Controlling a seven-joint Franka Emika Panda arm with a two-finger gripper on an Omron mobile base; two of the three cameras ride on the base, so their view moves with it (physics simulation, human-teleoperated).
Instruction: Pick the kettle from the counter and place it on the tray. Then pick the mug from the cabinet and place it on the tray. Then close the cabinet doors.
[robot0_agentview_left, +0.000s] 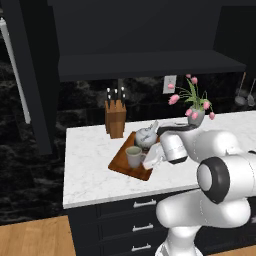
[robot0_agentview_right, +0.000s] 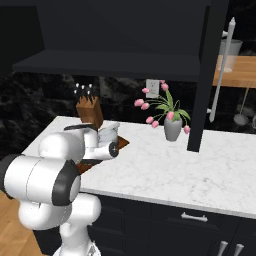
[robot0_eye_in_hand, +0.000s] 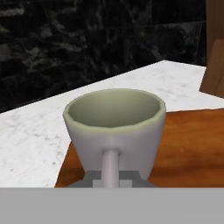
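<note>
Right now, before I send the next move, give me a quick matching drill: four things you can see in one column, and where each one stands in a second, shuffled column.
Things:
1. mug
2. kettle
3. knife block
4. flower vase

Places:
A. on the bare counter, beside the open cabinet door
B. on the tray, at its near end
C. on the counter just behind the tray
D. on the tray, at its far end

Pairs: 1-B, 2-D, 3-C, 4-A
</note>
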